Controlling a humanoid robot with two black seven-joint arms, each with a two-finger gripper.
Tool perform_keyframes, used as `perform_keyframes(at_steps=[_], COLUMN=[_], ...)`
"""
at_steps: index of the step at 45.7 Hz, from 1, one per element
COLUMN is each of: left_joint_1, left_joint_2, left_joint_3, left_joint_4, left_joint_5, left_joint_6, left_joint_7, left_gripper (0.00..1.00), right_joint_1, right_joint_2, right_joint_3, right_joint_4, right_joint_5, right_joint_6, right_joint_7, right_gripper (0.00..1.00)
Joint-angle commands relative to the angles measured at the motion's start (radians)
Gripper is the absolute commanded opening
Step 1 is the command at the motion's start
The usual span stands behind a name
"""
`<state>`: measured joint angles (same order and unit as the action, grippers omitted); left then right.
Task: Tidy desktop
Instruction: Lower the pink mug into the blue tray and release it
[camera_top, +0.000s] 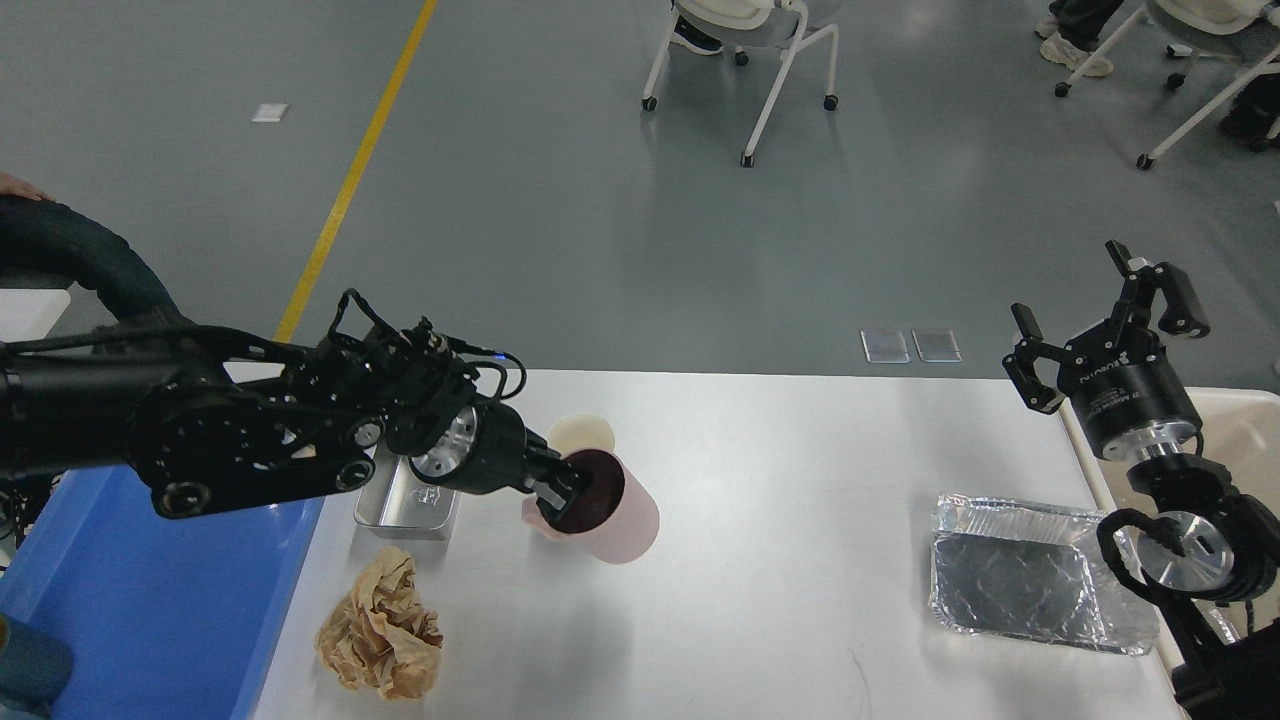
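The white desktop (780, 560) fills the lower view. My left gripper (557, 493) is shut on the rim of a pink cup (610, 512) with a dark inside. It holds the cup tilted in the air above the desktop's left middle. A white paper cup (580, 432) stands just behind it, partly hidden. A crumpled brown paper (382, 627) lies at the front left. A foil tray (1020, 572) lies at the right. My right gripper (1100, 303) is open and empty, raised above the desktop's right edge.
A blue plastic tray (160, 600) sits at the left edge. A small steel tin (410, 500) lies beside it, partly under my left arm. A beige bin (1240, 430) stands off the right edge. Chairs and a seated person are on the floor beyond.
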<state>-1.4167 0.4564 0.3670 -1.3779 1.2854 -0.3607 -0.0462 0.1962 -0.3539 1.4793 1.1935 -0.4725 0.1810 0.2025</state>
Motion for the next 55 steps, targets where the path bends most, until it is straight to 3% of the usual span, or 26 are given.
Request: perform_keyframes(at_steps=[1,13,19,27,42,55], left_joint_1=[-0.132,-0.35,-0.361,-0.341,-0.14,0.12], left_joint_2=[0.086,0.293,0.395,0.507,0.774,0.849], left_joint_3=[0.007,-0.028,-0.068,-0.056,-0.046,-0.042], left_joint_4=[-0.064,-0.171,-0.187,-0.184,-0.176,-0.135], left_joint_5=[-0.034,-0.072,-0.069,-0.066,0.051,0.138], left_joint_6=[-0.05,-0.216,-0.282,-0.291,-0.267,-0.113], left_joint_7=[-0.001,-0.003,0.002,0.011,0.009,-0.001], left_gripper=[0.0,0.0,0.0,0.01,0.01,0.01], right_joint_1=[-0.006,-0.009,-0.006,-0.004,-0.004,-0.006], right_joint_2=[0.0,0.007,0.007,0.007,0.006,0.003], right_joint_3=[-0.001,-0.002,-0.004,-0.005,-0.008,-0.019], right_joint_4=[-0.003,-0.002,-0.002,0.0,0.0,0.0], right_joint_5=[0.0,0.0,0.002,0.002,0.0,0.002], right_joint_6=[0.0,-0.002,-0.003,-0.009,-0.009,-0.009], right_joint_7=[0.0,0.0,0.0,0.0,0.0,0.0], right_gripper=[1.0,1.0,1.0,1.0,1.0,1.0])
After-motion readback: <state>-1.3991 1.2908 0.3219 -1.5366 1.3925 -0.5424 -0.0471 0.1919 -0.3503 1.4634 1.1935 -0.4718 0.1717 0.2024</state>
